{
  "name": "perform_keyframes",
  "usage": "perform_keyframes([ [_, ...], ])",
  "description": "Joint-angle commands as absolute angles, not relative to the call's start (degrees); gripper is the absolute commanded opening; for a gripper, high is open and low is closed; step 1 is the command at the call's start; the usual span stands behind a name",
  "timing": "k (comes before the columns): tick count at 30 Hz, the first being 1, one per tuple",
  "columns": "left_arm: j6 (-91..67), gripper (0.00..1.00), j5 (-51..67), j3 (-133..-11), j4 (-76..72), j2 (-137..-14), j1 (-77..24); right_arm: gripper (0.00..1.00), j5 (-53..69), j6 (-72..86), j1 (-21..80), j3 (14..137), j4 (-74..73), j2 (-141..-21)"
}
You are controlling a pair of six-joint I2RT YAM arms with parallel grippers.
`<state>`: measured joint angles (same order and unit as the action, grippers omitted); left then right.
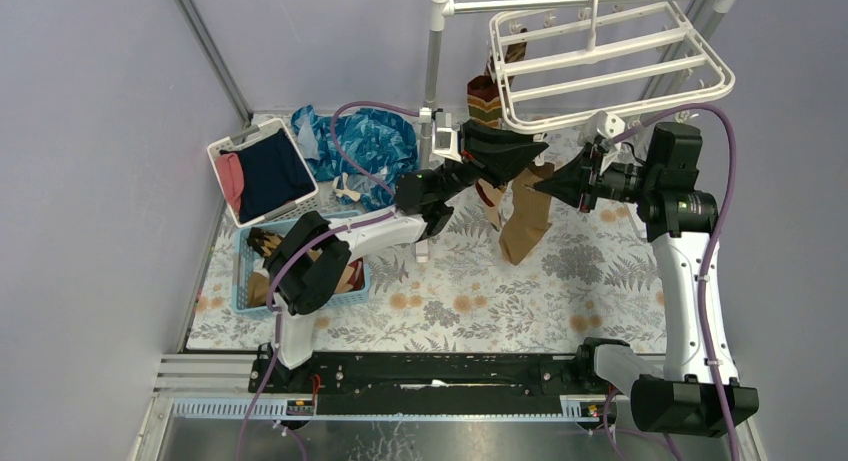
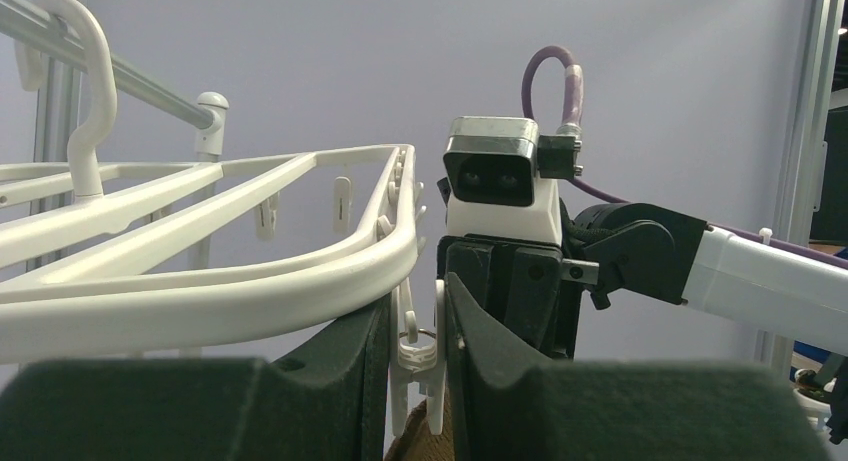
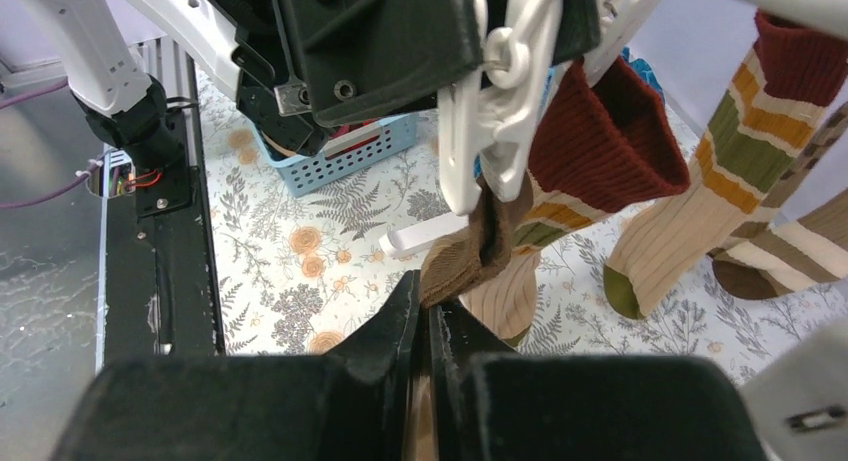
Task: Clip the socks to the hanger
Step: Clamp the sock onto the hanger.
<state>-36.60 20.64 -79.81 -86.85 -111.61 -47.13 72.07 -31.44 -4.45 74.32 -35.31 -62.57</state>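
Socks [image 3: 700, 211] of ribbed knit, banded maroon, olive and cream, hang beyond the right hand [image 3: 425, 301], whose black wedge fingers are pinched together on a soft brown sock [image 3: 460, 266] just under a glossy white clip [image 3: 465, 131]. The left hand [image 2: 417, 311] squeezes that clip on the round-barred plastic hanger [image 2: 200, 291].

white bin [image 1: 245, 134]: navy, pink clothes [image 1: 275, 171] | blue cloth [image 1: 365, 146] | blue basket [image 1: 240, 271] | floral mat [image 1: 480, 301]

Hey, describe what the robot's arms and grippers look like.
The left arm and right arm have white links with bulky black joints and looping purple cables. The left gripper and right gripper each have two black wedge-shaped fingers.
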Motion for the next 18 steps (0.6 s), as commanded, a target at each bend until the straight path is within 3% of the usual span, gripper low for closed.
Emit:
perform_keyframes([
  [1,-37.19,0.25,21.58,-81.33,-90.53,-112.44,-46.74,0.08,72.79,-32.70,-2.22,75.04,-35.79,-61.56],
  [18,-39.46,0.25,21.54,-80.71,-91.38,-111.92,-46.71,0.08,74.32,-25.09,-0.29,72.39,-27.98,-62.95],
])
